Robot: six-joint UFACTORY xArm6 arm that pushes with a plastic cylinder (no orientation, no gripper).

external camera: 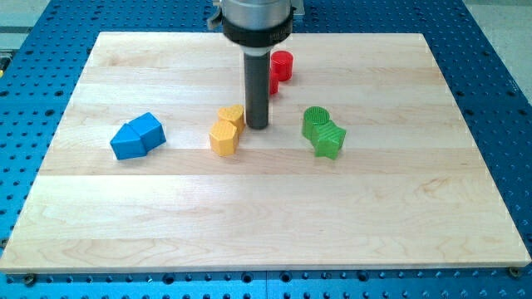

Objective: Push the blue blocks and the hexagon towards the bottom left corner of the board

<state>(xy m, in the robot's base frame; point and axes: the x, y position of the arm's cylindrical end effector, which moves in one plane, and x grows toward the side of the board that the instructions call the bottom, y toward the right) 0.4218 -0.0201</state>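
Just right of the 2 yellow blocks (226, 130) sits my tip (258, 126), no gripper fitted; blue blocks (138, 136) lie well left, table (249, 224) corner beyond.

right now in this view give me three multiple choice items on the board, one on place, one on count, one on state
1. Where is my tip?
A. just right of the yellow blocks
B. left of the blue blocks
C. below the green blocks

2. How many blue blocks are there?
A. one
B. two
C. four

3. How do the two blue blocks sit?
A. far apart
B. stacked
C. side by side, touching

Answers:
1. A, the rod ends beside the upper yellow block's right edge.
2. B, two blue shapes lie at the view's left.
3. C, no gap shows between them.
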